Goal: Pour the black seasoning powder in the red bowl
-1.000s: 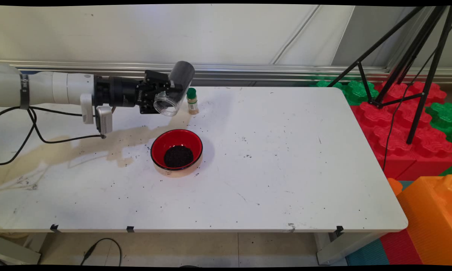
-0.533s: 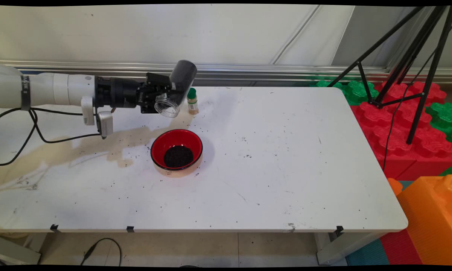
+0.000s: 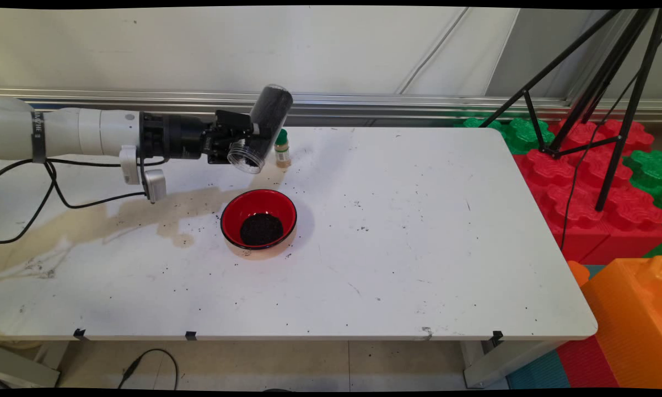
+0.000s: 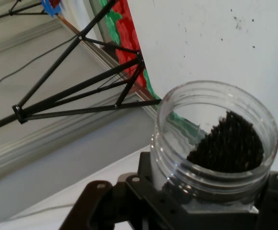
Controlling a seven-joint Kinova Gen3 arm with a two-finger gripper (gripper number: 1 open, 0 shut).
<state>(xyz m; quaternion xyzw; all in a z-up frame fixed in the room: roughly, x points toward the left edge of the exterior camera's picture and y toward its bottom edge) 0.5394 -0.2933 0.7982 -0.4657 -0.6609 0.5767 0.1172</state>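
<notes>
A clear, glossy plastic jar (image 3: 260, 130) of dark granules (image 4: 227, 144) sat in matt black gripper (image 3: 241, 142) above a glossy red bowl (image 3: 259, 219) on the stained white table (image 3: 419, 231).

No legible text anywhere. Dark band on white arm link (image 3: 37, 134) carries lettering, too small to read. Small green-capped bottle (image 3: 281, 148) label unreadable.
</notes>
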